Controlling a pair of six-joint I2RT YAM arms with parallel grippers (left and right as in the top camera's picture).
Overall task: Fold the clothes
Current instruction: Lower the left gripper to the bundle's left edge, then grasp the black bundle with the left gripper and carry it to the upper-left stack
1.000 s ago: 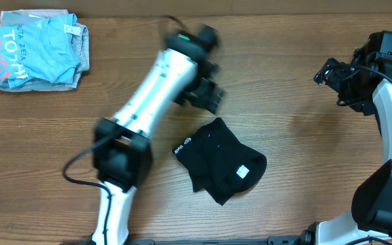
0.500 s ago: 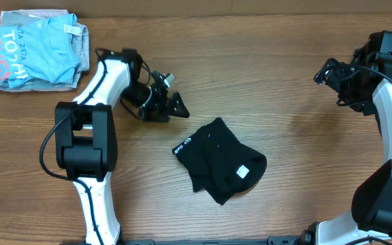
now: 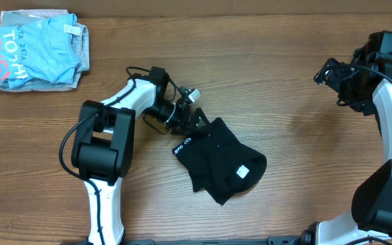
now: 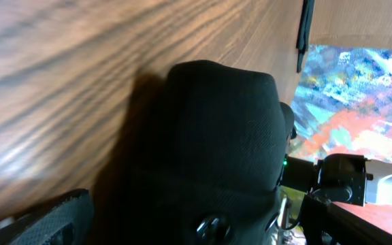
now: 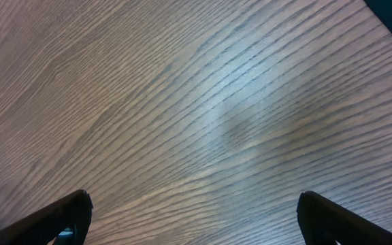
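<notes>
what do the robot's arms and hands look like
The left arm and right arm have white tube links, bulky black joint housings and thin black cables looping outside. The left hand and right hand are black with two fingers.

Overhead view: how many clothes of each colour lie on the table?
Black shirt: 1
Light blue shirt: 1
Grey garment under the blue one: 1, as far as I can tell
Total: 3

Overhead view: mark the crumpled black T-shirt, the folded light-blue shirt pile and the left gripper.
crumpled black T-shirt (image 3: 220, 158), overhead view, middle of fabric.
folded light-blue shirt pile (image 3: 38, 46), overhead view, top shirt.
left gripper (image 3: 194, 122), overhead view, between fingertips.
</notes>
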